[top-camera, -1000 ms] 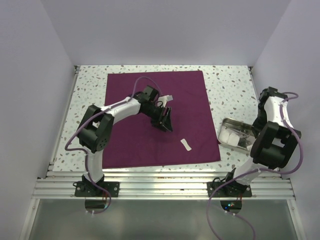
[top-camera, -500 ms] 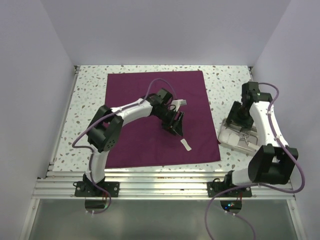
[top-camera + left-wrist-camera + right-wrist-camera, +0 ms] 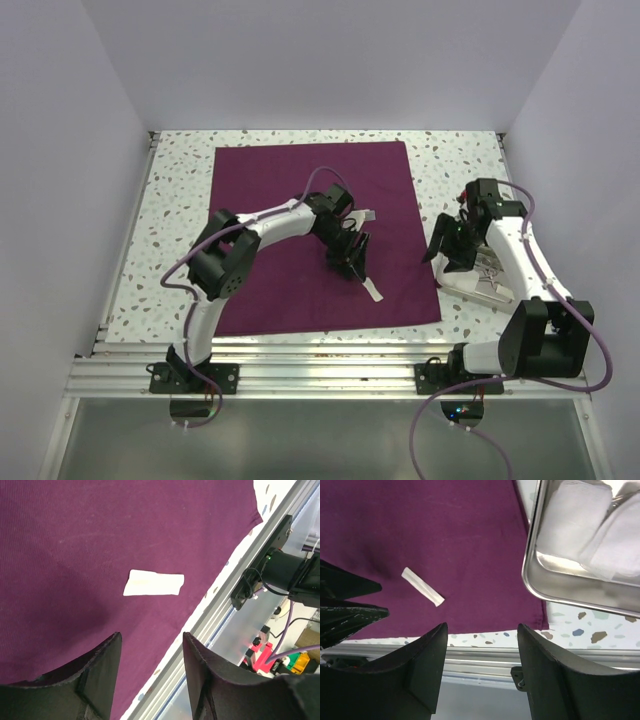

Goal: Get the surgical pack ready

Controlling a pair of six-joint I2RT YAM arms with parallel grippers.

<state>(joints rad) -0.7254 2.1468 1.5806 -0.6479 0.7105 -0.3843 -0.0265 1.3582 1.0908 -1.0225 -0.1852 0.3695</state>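
Observation:
The plum-purple cloth (image 3: 270,190) lies flat on the table and also shows in the left wrist view (image 3: 75,555) and the right wrist view (image 3: 445,530). A small white strip (image 3: 372,290) lies on the cloth near its front right. My left gripper (image 3: 355,262) hovers open and empty just behind the strip (image 3: 153,582). The steel tray (image 3: 468,283) sits right of the cloth with white gauze pads (image 3: 575,515) in it. My right gripper (image 3: 445,245) is open and empty over the tray's left rim (image 3: 535,580). I cannot make out the instruments.
An aluminium rail (image 3: 330,360) runs along the near table edge, and the right arm's base (image 3: 280,570) is bolted there. Walls close in the left, back and right sides. The left gripper's fingers (image 3: 345,605) show in the right wrist view.
My left gripper moved right and toward me, close to the white strip. My right arm swung left from beyond the tray to the tray's left edge beside the cloth.

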